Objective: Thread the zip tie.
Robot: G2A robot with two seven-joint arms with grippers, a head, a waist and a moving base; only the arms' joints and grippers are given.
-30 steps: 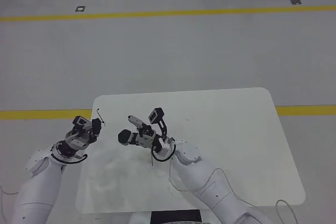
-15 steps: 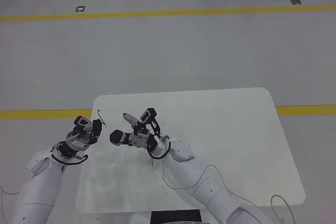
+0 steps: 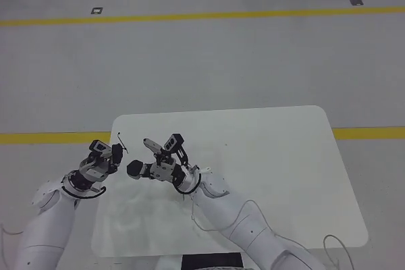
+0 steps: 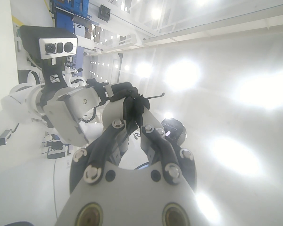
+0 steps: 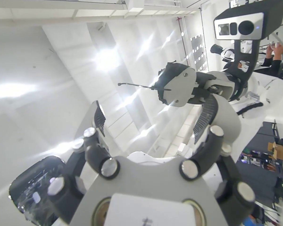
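A thin black zip tie (image 3: 121,141) is pinched in my left gripper (image 3: 115,156), which is shut on it above the table's left edge. In the left wrist view the zip tie (image 4: 153,97) sticks out past the fingertips (image 4: 132,109), its hooked free end in the air. My right gripper (image 3: 145,156) hangs just to the right of the left one, open and holding nothing. From the right wrist view, the open right gripper (image 5: 153,109) faces the left gripper (image 5: 176,88), and the zip tie (image 5: 134,85) points sideways a little beyond its fingers.
The white table (image 3: 270,155) has rounded corners and spreads out to the right of both arms. A small dark speck (image 3: 224,143) lies near its middle. Grey floor with yellow lines surrounds the table.
My right gripper has moved left, closing most of the gap to the left gripper. The left gripper and the zip tie have stayed in place.
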